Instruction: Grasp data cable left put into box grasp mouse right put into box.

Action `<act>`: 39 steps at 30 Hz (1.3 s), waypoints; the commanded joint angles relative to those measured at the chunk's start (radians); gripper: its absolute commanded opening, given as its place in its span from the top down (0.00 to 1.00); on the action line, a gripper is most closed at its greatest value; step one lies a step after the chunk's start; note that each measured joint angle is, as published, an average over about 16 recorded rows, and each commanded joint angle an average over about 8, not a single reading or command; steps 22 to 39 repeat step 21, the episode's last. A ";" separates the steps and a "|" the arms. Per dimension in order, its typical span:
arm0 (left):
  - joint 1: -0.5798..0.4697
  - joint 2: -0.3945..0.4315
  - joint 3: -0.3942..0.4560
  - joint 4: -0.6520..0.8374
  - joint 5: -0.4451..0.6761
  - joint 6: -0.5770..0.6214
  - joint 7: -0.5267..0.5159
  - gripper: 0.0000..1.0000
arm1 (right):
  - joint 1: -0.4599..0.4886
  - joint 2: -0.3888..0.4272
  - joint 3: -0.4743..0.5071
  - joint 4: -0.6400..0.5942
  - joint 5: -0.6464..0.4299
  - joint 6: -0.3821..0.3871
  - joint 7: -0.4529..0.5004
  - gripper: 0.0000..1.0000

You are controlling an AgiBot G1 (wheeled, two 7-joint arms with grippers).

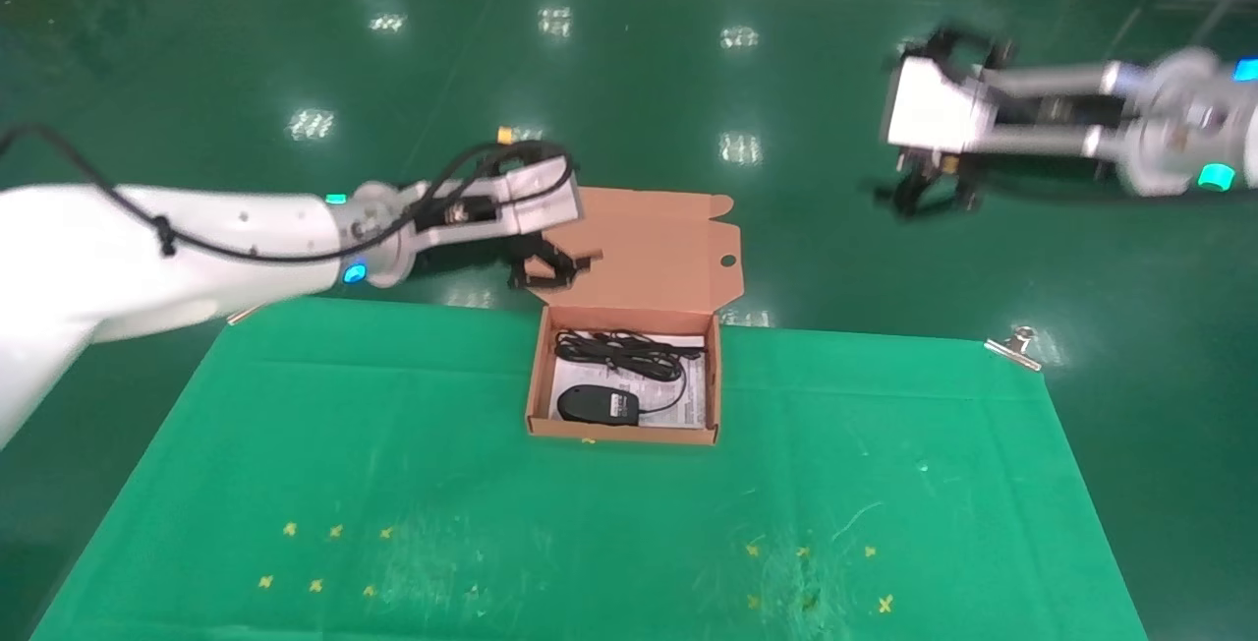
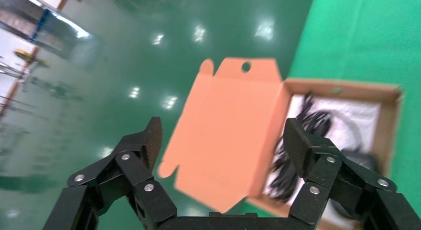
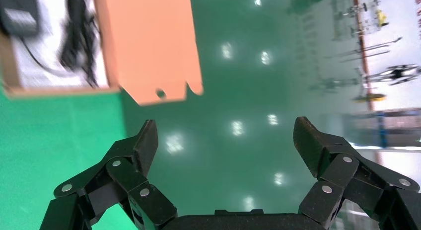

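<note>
Green cloth (image 1: 393, 444) spread over the table, scuffed pale at 6 o'clock. Little yellow cross marks (image 1: 314, 555) at 7 and more at 5. Metal clip (image 1: 1016, 344) pinching the cloth corner at 3. Shiny green floor (image 1: 629, 81) up at 12, dotted with lamp reflections.

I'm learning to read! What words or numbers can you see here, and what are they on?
None can be read.
The mouse in the box has a white label, print too small.
The white sheet under it has blurred print.
The data cable and both grippers show no writing.
</note>
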 commanded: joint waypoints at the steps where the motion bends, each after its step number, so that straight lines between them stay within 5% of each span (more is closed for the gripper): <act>1: 0.021 -0.020 -0.025 -0.019 -0.027 0.031 -0.011 0.00 | -0.028 0.006 0.030 0.005 0.033 -0.027 0.000 0.00; 18: 0.196 -0.191 -0.239 -0.178 -0.252 0.293 -0.100 0.00 | -0.264 0.052 0.279 0.051 0.307 -0.254 0.003 0.00; 39: 0.209 -0.204 -0.255 -0.190 -0.269 0.313 -0.107 0.00 | -0.282 0.056 0.298 0.055 0.327 -0.271 0.003 0.00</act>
